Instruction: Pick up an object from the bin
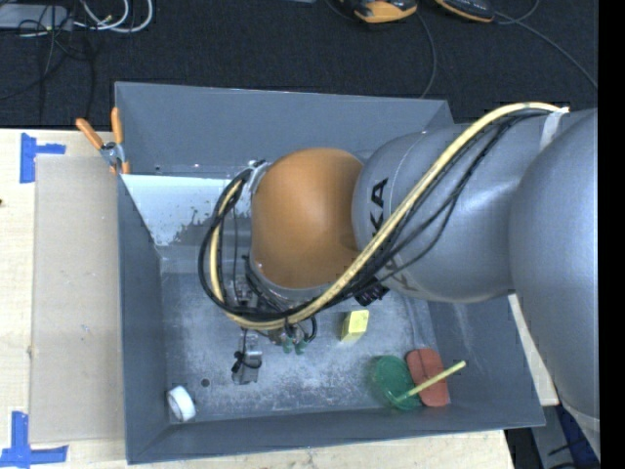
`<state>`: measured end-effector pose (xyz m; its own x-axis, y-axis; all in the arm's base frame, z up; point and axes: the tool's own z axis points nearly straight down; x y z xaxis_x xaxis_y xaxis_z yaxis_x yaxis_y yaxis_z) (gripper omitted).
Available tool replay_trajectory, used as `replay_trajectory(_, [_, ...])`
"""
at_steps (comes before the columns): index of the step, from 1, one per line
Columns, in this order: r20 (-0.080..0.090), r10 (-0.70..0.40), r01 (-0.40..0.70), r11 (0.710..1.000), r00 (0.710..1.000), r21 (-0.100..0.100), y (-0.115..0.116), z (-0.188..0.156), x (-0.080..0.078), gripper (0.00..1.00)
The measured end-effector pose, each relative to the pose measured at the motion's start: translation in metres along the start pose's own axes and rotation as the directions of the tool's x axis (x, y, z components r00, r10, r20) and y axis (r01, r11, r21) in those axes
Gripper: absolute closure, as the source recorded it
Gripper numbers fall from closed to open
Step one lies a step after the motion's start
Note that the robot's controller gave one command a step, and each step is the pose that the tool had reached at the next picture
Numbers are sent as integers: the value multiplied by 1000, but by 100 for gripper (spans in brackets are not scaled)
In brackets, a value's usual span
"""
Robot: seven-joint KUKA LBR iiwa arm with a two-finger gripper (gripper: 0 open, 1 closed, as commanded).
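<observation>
As the gripper (246,362), its opening not discernible, is being held over bare bin (186,335) floor, an empty grasp is being risked.

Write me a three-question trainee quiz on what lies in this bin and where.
1. Which thing lies in the lower-left corner of the bin, as the camera view shows it? A) small white cap B) yellow block C) blue ball
2. True or false: the thin yellow stick lies across the green round thing and the red piece.
3. Fill in: the rounded cover on the arm's wrist is coloured ____.
Key: 1 A; 2 true; 3 orange.
</observation>
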<state>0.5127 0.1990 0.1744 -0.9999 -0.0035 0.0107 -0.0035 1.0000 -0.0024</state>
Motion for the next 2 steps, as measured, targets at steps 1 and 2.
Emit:
replay_trajectory(1, [8, 5, -5, 1000, 1000, -2, -1, -4, -2, 0])
replay_trajectory(2, [6, -96, 96, 995, 995, -1, -36, 45, 13, 0])
